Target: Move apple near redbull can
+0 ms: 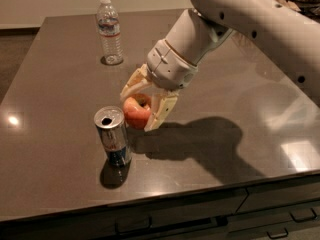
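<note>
The red-orange apple sits between the two cream fingers of my gripper, low over the dark table. The fingers close on its sides. The redbull can, silver and blue with a pull-tab top, stands upright just left of the apple and slightly nearer the front, almost touching it. My white arm reaches in from the upper right.
A clear plastic water bottle stands upright at the back of the table, left of the arm. The table's front edge runs along the bottom, with drawers below it. The arm's shadow falls right of the apple.
</note>
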You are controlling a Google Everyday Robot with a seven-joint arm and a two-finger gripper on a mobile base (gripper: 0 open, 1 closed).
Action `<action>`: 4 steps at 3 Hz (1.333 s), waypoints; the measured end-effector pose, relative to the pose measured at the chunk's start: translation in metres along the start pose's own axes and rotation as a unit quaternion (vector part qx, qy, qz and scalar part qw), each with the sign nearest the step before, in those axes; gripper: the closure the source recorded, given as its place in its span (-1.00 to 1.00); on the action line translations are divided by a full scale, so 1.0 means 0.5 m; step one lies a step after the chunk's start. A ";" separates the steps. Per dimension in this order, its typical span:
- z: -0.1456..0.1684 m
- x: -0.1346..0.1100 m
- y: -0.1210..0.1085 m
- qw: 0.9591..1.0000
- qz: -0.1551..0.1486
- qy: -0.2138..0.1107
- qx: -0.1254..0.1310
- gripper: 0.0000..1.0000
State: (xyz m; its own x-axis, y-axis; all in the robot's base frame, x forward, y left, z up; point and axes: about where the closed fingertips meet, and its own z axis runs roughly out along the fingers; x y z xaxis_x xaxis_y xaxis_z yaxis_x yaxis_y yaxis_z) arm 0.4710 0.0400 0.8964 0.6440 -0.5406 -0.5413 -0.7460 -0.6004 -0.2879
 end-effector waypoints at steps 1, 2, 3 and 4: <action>0.024 -0.003 0.012 1.000 0.000 0.007 -0.030 1.00; 0.048 -0.003 0.019 0.999 -0.005 0.024 -0.047 1.00; 0.071 0.009 0.019 0.997 -0.002 0.049 -0.056 0.51; 0.080 0.014 0.020 0.996 -0.001 0.056 -0.065 0.06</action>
State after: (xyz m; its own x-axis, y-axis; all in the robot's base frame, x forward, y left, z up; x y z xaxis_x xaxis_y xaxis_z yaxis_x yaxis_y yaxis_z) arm 0.4612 0.0539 0.8581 0.6663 -0.5970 -0.4468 -0.7207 -0.6693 -0.1806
